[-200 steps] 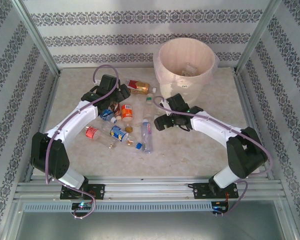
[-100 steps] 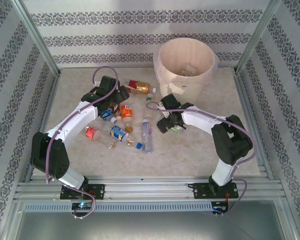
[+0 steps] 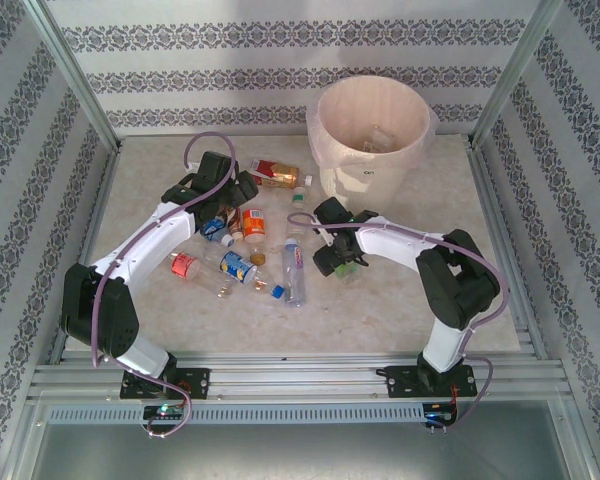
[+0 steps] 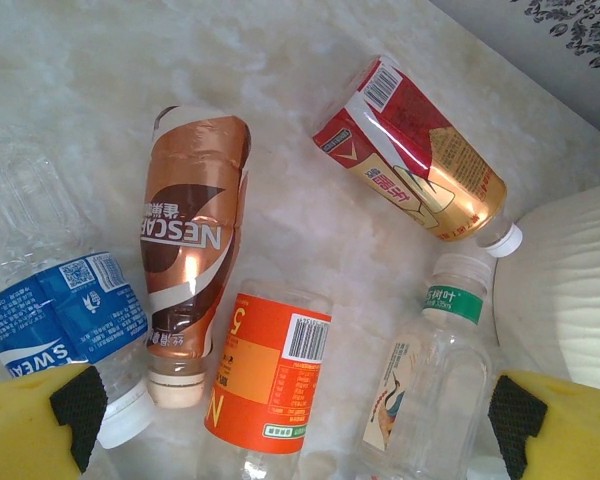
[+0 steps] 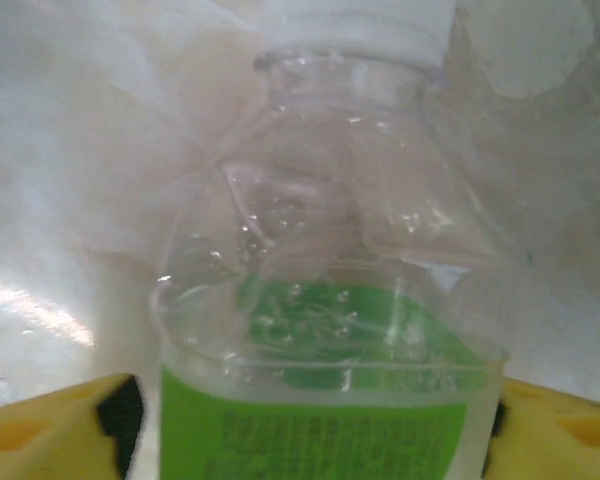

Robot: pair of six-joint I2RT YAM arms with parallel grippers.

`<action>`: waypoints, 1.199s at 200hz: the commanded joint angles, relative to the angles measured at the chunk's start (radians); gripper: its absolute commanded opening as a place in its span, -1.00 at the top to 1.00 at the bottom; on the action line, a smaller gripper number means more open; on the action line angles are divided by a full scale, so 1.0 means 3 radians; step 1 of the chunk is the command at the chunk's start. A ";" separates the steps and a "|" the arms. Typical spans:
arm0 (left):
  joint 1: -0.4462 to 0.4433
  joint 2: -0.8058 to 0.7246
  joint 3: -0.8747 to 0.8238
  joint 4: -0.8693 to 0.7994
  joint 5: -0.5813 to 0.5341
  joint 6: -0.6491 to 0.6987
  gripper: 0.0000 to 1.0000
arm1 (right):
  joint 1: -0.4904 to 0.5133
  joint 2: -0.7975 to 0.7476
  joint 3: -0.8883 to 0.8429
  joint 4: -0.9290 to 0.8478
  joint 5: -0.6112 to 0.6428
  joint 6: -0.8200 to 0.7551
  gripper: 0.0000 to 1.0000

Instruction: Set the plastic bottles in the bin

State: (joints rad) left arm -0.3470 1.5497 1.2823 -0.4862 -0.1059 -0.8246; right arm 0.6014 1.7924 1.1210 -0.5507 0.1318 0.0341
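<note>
"Well, nearest, the right end effector straddles a green-labelled bottle; its base is cut off, its cap blurred."
"Clamped?"
"Can't tell; perhaps a gap at one pad."
"The left end effector?"
"Fingers wide apart over the plastic bottles lying on the desk. The bin stands beyond, far right."

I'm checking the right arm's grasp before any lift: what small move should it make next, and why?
Probably close the right gripper firmly on the clear plastic bottle with the green label. It lies between the yellow fingers, but whether both press it is unclear, so lifting toward the large round cream-white plastic bin now might drop it.
</note>
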 commanded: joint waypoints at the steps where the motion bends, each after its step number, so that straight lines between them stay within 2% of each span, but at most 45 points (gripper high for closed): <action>1: 0.0045 -0.0002 -0.0059 0.0025 -0.0025 -0.0045 -0.99 | 0.0056 0.0017 0.0007 -0.0015 0.0102 0.0152 -0.48; 26: 0.0051 -0.0027 -0.0071 0.0026 -0.0038 -0.0052 -0.99 | 0.0062 -0.0034 -0.0046 0.0025 0.0038 0.0168 -0.43; 41: 0.0058 -0.0038 -0.0069 0.0025 -0.0048 -0.0044 -0.99 | 0.0081 -0.0137 -0.0124 0.0089 0.0066 0.0164 -0.30; 88: 0.0070 -0.0072 -0.0075 0.0074 -0.0049 -0.0047 -0.99 | 0.0086 -0.0676 -0.0322 0.0274 -0.0024 0.0086 -0.03; 149: 0.0069 -0.0063 -0.0069 0.0108 -0.0011 -0.0061 -0.99 | 0.0001 -0.1381 -0.0295 0.0588 -0.0241 0.0109 0.16; 194: 0.0075 -0.0078 -0.0076 0.0088 -0.0026 -0.0054 -0.99 | -0.0242 -0.1702 -0.0124 0.0781 -0.0772 0.0128 0.22; 240: 0.0080 -0.0131 -0.0117 0.0087 -0.0059 -0.0075 -0.99 | -0.0483 -0.1782 0.0314 0.1068 -0.1372 0.0132 0.21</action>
State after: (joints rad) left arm -0.3382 1.5455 1.2594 -0.4789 -0.1066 -0.8330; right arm 0.4847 1.2911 1.1267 -0.3328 -0.1352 0.0658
